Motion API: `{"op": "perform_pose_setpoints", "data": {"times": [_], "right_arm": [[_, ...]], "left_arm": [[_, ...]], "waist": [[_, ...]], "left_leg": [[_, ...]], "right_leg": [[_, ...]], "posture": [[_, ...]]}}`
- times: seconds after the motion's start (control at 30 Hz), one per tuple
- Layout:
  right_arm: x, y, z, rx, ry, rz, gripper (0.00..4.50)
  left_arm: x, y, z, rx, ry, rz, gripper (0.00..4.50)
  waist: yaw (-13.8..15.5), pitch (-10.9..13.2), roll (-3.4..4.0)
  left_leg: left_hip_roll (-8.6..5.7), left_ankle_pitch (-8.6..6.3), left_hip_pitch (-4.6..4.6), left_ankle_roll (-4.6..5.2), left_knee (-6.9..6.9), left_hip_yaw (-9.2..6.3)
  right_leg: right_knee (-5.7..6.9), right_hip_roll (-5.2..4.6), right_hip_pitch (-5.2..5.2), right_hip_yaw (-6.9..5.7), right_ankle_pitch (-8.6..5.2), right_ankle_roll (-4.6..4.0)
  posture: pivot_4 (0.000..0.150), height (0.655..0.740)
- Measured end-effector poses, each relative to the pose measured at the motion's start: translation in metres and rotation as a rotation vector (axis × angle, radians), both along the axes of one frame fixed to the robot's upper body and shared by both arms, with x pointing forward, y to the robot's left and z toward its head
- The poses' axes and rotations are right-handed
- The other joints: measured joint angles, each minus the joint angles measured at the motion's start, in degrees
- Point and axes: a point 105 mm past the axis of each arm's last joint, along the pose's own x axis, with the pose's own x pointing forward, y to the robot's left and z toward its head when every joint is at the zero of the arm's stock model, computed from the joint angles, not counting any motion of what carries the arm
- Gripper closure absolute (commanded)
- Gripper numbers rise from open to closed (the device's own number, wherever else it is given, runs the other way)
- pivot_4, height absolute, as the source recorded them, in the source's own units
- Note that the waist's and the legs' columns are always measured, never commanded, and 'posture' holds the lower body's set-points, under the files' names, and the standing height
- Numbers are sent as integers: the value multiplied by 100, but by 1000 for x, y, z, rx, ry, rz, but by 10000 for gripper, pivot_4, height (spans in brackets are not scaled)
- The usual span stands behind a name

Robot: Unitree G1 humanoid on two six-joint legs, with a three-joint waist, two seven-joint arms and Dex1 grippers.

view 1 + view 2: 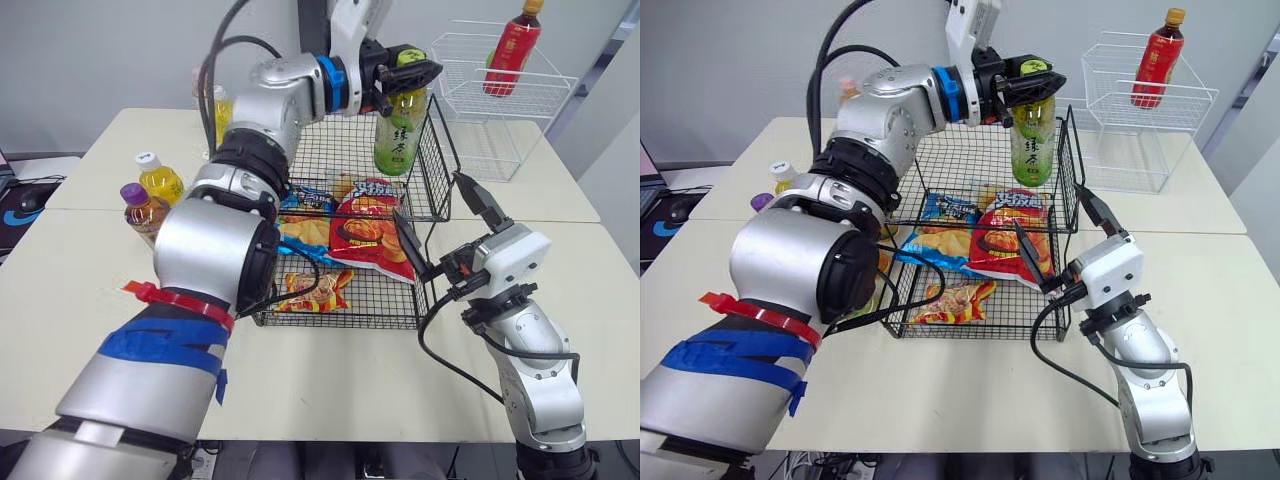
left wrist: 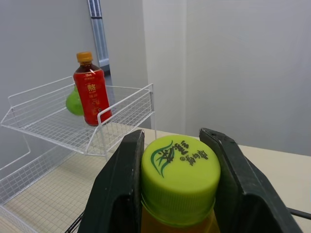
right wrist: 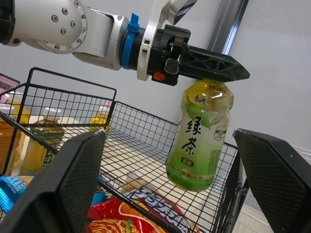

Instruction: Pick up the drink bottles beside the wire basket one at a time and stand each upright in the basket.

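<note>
While left jaws pinch its lime cap [image 2: 180, 170], green-labelled bottle [image 1: 400, 135], yellowish drink [image 3: 210, 103]

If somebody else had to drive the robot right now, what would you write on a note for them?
Left claw: shut on the cap of the green tea bottle, holding it roughly upright in the far right corner of the wire basket. I cannot tell if its base touches the basket floor.
Right claw: open, holding nothing, by the basket's near right corner.
Done: no bottle stands free in the basket; snack bags lie in it.
Left: let go of the green tea, then fetch the yellow bottle and purple-capped bottle standing on the table left of the basket.
</note>
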Motion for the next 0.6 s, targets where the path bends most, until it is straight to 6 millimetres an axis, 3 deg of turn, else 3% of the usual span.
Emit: {"op": "perform_pose_setpoints", "data": {"times": [0.07,0.4,0.6], "right_arm": [[0,0,0,-5,0,-5,0],[1,1,-1,-12,4,-4,0],[0,3,1,-23,1,24,0]], "left_arm": [[1,0,-1,-10,8,9,31088],[0,4,2,-37,13,-12,1443],[0,23,9,-35,3,-19,372]], "waist": [[-17,0,0],[-38,0,0],[-61,0,0]], "left_leg": [[0,0,0,0,1,0],[0,0,4,-1,9,1],[0,1,11,-1,14,3]], "right_leg": [[3,0,0,0,0,0],[15,0,2,2,0,0],[33,0,1,6,0,0]], "posture": [[1500,7400],[1500,7400],[1500,7400]]}}
